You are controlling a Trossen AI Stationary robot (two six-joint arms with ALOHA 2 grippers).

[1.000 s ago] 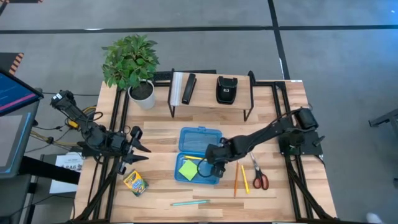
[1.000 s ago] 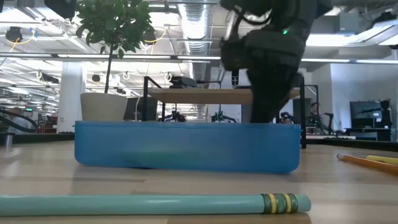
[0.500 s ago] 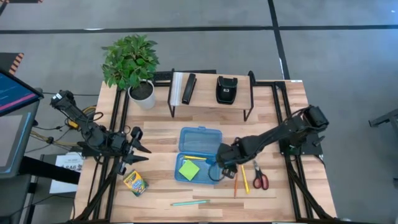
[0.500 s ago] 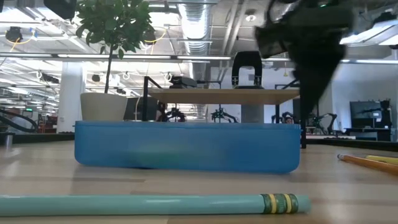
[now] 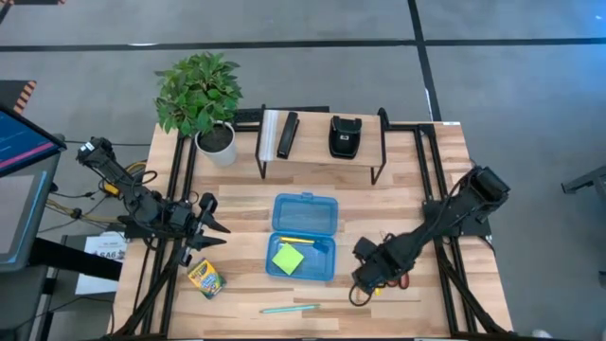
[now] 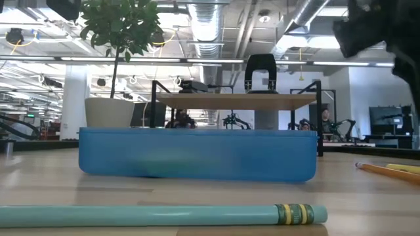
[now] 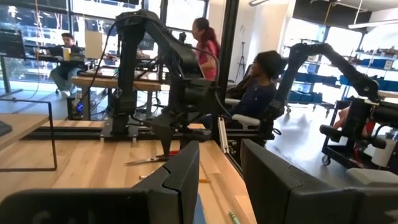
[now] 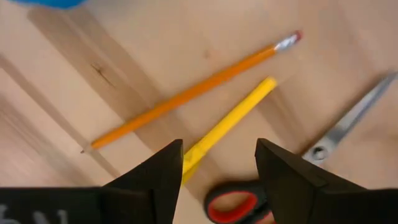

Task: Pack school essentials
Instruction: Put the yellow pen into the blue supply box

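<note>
The blue box (image 5: 303, 227) lies open mid-table with the lime-green sticky pad (image 5: 288, 257) and a thin yellow pencil (image 5: 305, 242) inside. The crayon box (image 5: 204, 278) and the teal pen (image 5: 290, 308) lie flat on the table near its near edge. My right gripper (image 5: 371, 276) (image 8: 217, 168) is open and hovers over the orange pencil (image 8: 186, 93), the yellow pencil (image 8: 231, 119) and the red-handled scissors (image 8: 239, 205), touching none of them. My left gripper (image 5: 216, 234) waits open at the table's left. The blue eraser is in the blue box too.
A small rack (image 5: 322, 150) at the far side carries a black bar and a black hole punch. A potted plant (image 5: 201, 95) stands at the far left corner. In the low view the blue box (image 6: 197, 154) fills the middle and the teal pen (image 6: 164, 214) lies in front.
My right gripper has left the blue box and swung toward the table's right and near edge, ending above the pencils and scissors. In the low view its arm has passed from behind the box to the picture's right edge. Nothing on the table has moved.
</note>
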